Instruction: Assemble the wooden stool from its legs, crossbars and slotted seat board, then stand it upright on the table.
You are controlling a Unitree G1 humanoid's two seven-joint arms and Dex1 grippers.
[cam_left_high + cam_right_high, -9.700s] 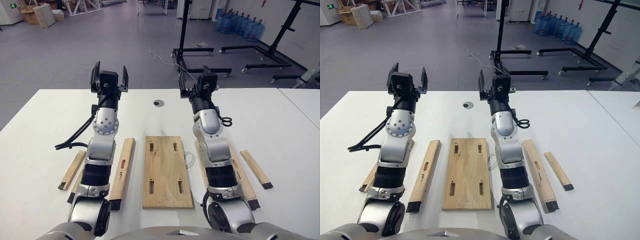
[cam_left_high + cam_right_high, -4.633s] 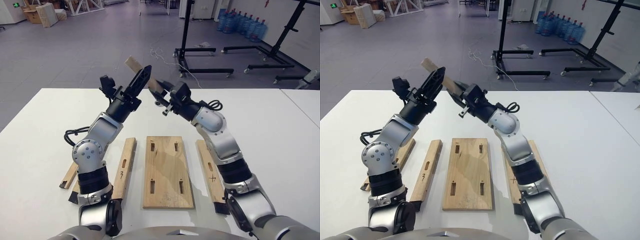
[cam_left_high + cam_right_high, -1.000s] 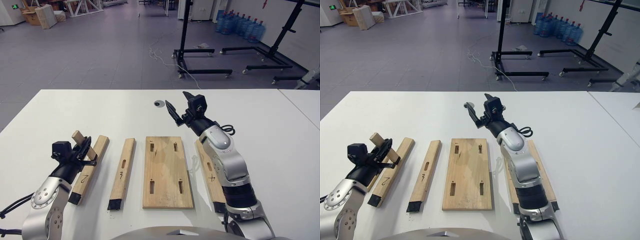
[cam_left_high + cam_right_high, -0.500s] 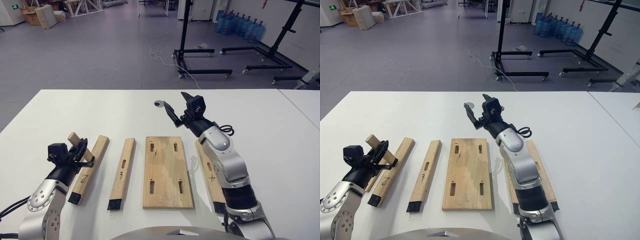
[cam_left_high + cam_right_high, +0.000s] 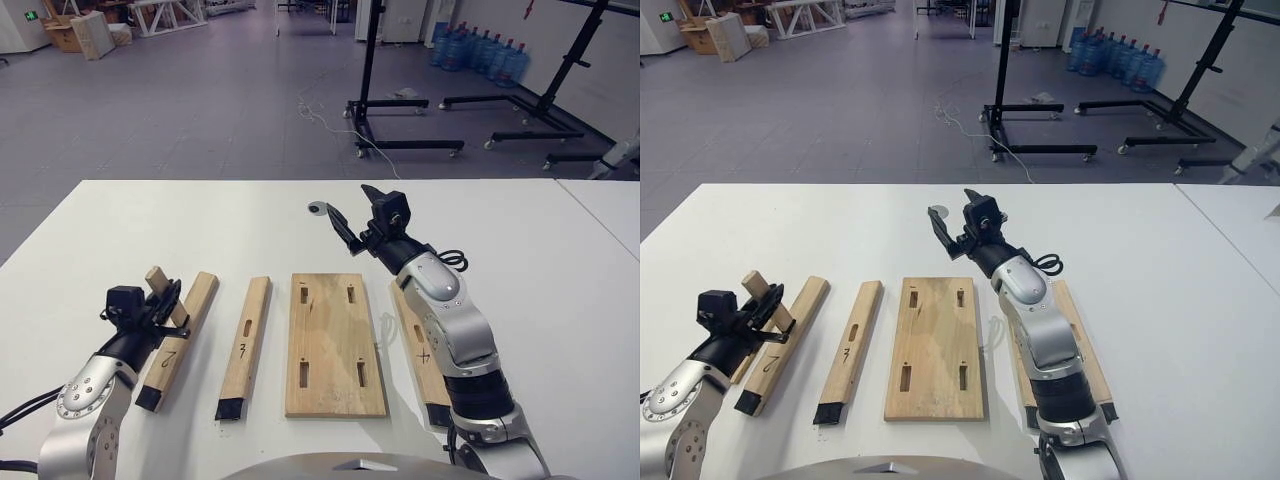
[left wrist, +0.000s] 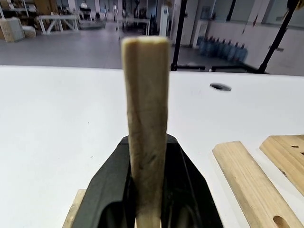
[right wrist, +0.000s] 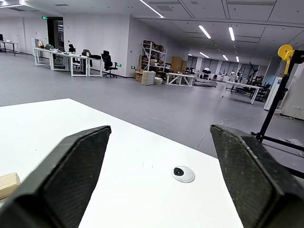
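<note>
My left gripper (image 5: 160, 303) hangs low over the table's left side, shut on a short wooden crossbar (image 6: 145, 118) that sticks up at a tilt between its fingers. Beside it lies a leg marked 2 (image 5: 178, 338), with a second, slotted leg (image 5: 245, 345) to its right. The slotted seat board (image 5: 335, 343) lies flat in the middle. Past the board's far right corner, my right gripper (image 5: 352, 208) is raised and open, with nothing between its fingers (image 7: 71, 175). Another leg (image 5: 415, 340) lies under the right forearm.
A round cable grommet (image 5: 318, 207) sits in the white table (image 5: 560, 300) just left of the right gripper. A further wooden piece (image 5: 741, 364) lies partly under my left arm. Black wheeled stands and water bottles stand on the floor beyond the table.
The left gripper, now holding the crossbar, has come down. The right gripper has come down a little.
</note>
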